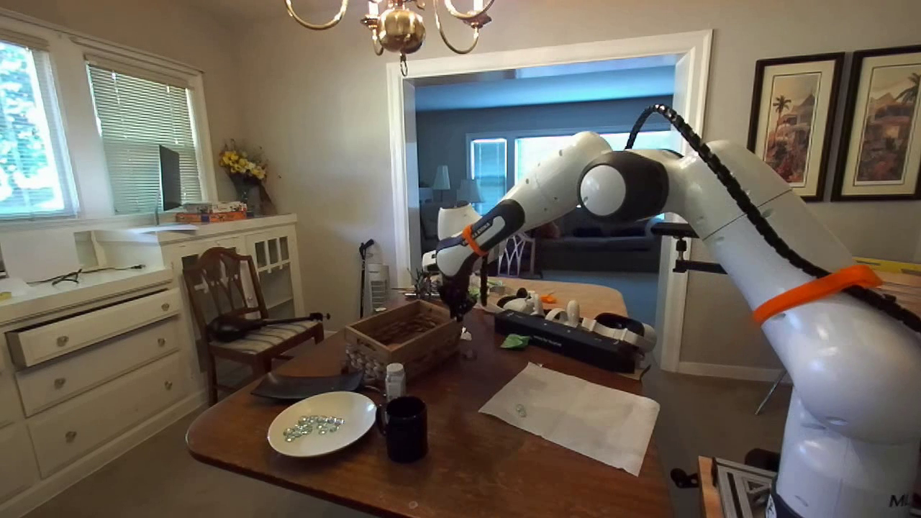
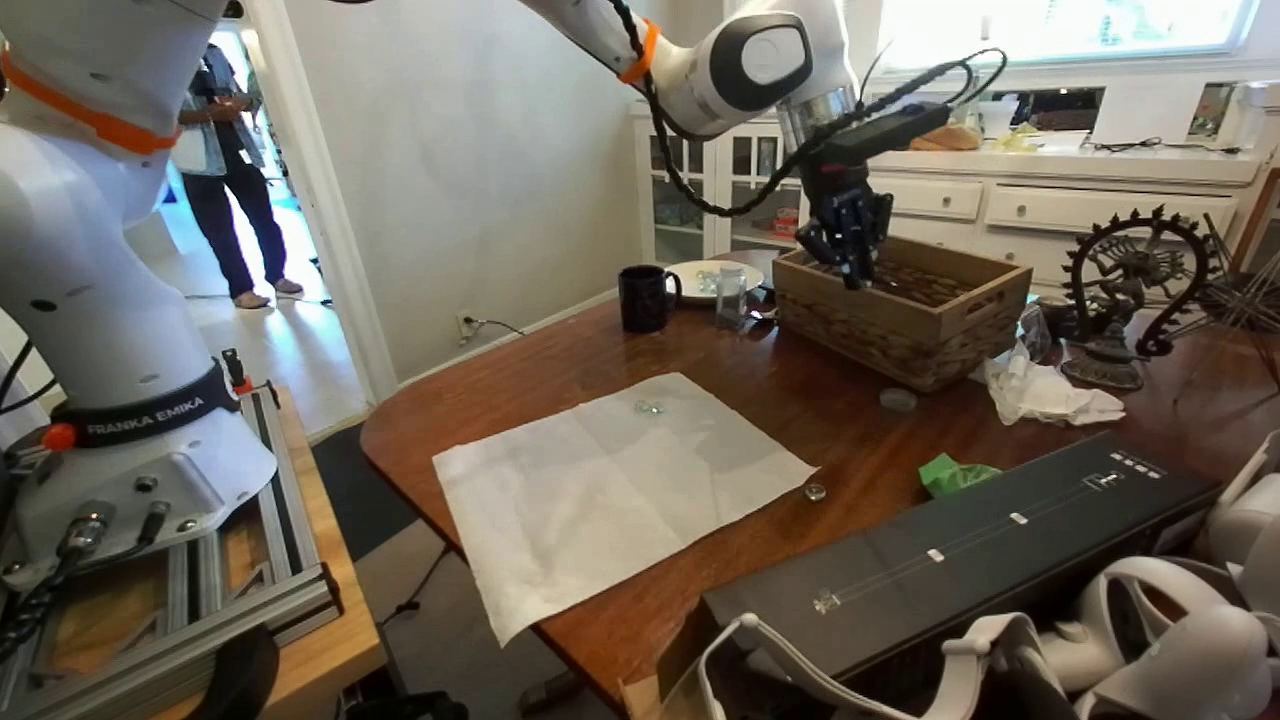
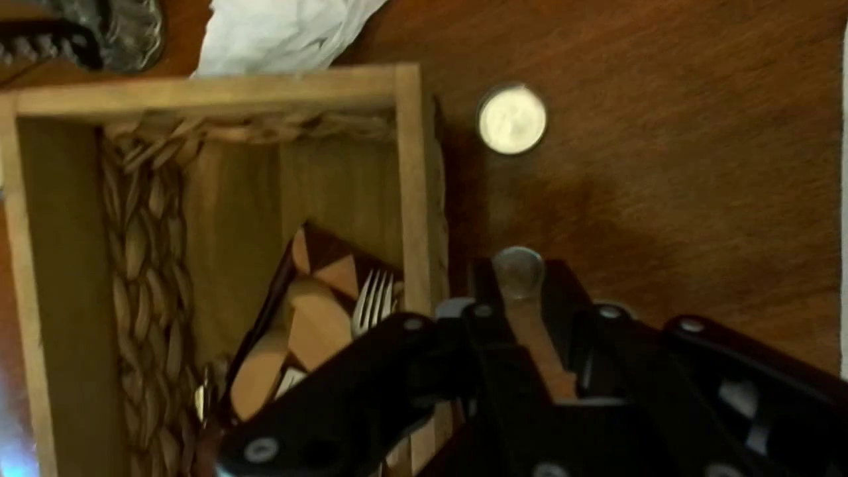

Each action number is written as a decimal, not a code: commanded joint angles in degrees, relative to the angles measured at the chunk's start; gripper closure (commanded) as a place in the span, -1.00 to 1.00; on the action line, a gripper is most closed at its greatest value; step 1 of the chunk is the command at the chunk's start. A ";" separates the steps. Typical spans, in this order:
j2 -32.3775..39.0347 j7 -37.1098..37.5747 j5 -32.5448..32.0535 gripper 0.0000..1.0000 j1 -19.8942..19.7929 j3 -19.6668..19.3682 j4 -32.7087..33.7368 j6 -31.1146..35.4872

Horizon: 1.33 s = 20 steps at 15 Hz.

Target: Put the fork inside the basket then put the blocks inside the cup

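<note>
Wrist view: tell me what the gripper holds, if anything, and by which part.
The gripper holds what looks like a clear glass bead by its opposite sides; its rounded end peeks beyond the fingertips.

Home: chandelier (image 1: 401,30), probably a sofa (image 1: 608,251) beyond

In an exterior view I'm facing the basket (image 1: 426,351) across the plate (image 1: 357,417); in an exterior view I'm facing it nearer, over the long dark box (image 2: 1000,572); both are sharing the table (image 1: 471,467) around it. By wrist I'm looking down on it, closest.
</note>
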 commanded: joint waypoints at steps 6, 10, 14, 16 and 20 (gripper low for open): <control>-1.41 -7.82 -9.64 0.89 9.28 2.53 -0.50 5.82; 2.56 -15.33 -9.63 0.89 11.30 5.42 3.04 9.00; 6.71 -25.65 -8.21 0.89 11.09 9.18 4.77 14.30; 8.87 -31.96 -7.42 0.89 10.07 11.34 5.43 16.99; 12.04 -45.79 -5.30 0.89 7.34 16.78 5.81 21.01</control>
